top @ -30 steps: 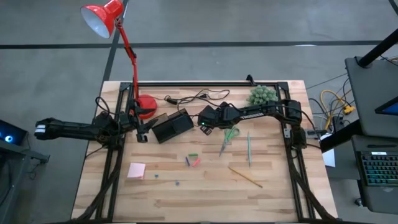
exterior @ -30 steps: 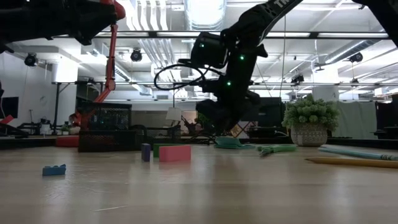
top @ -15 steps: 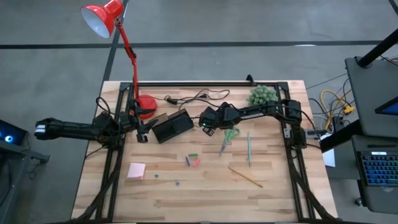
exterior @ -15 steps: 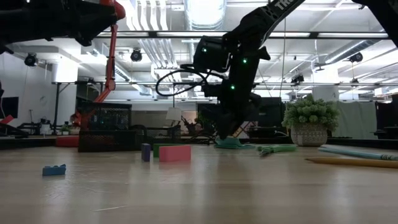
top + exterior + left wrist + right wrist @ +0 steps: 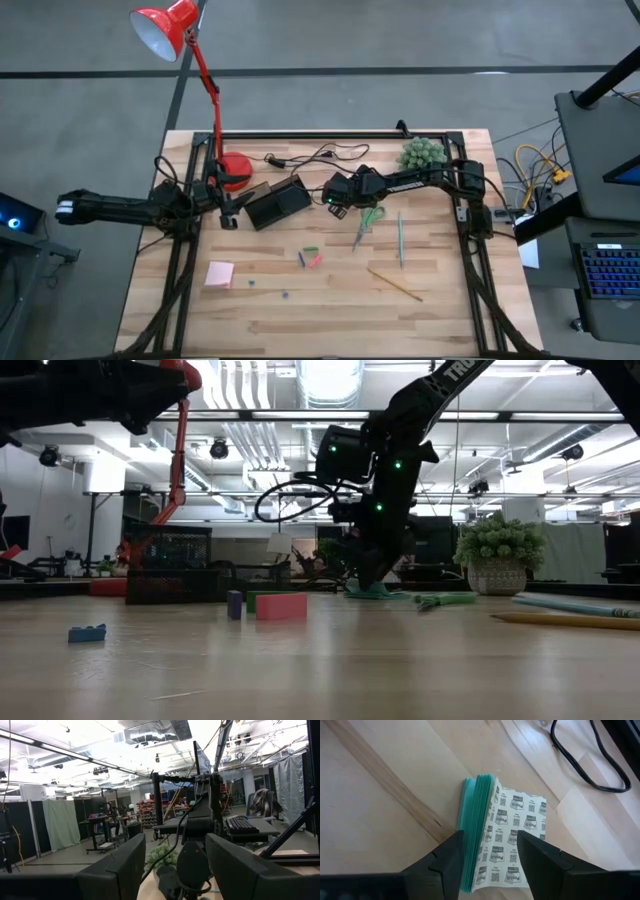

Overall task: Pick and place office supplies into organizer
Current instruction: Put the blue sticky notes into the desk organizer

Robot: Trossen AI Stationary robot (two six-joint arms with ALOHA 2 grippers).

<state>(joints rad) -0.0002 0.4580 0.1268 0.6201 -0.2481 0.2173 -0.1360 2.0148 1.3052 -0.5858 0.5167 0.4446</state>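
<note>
The surface [image 5: 330, 300] is pale wood with a smooth, faintly sheened finish, its grain running in long planks, and it sits in a matt black metal frame [image 5: 330, 134]. Under the right gripper [image 5: 487, 850], whose fingers [image 5: 542, 862] look like matt dark plastic, lies a sticky-note pad [image 5: 500, 837] of teal paper sheets with a printed white paper backing. The lamp [image 5: 165, 28] has a glossy red shade, the black cable [image 5: 585, 762] a smooth rubbery skin, and the potted plant looks knobbly and leafy.
</note>
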